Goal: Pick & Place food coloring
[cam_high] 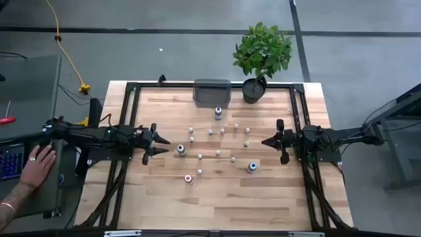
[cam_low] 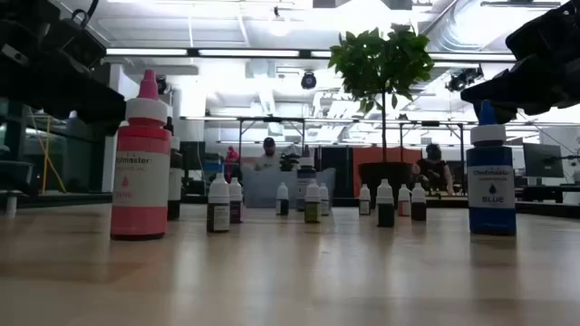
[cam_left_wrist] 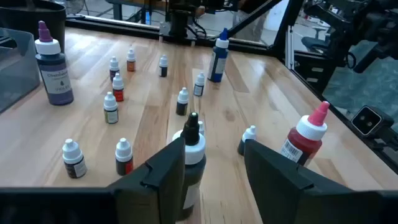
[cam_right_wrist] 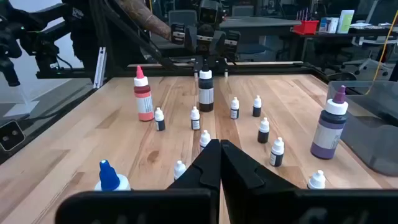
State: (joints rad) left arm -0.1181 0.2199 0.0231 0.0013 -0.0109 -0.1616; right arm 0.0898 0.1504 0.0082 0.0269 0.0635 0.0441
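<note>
While food coloring bottles [cam_high: 217, 153] dot the wooden table [cam_high: 164, 204] — left fingers [cam_left_wrist: 163, 168] spread apart, right fingers [cam_right_wrist: 239, 165] pressed together, workshop behind.

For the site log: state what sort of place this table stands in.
Most likely a robotics lab or workshop in an open industrial hall. The wooden table sits in a black frame with two arms mounted on it, exposed ducts and strip lights run overhead, and a person's hand rests at a keyboard beside it.
</note>
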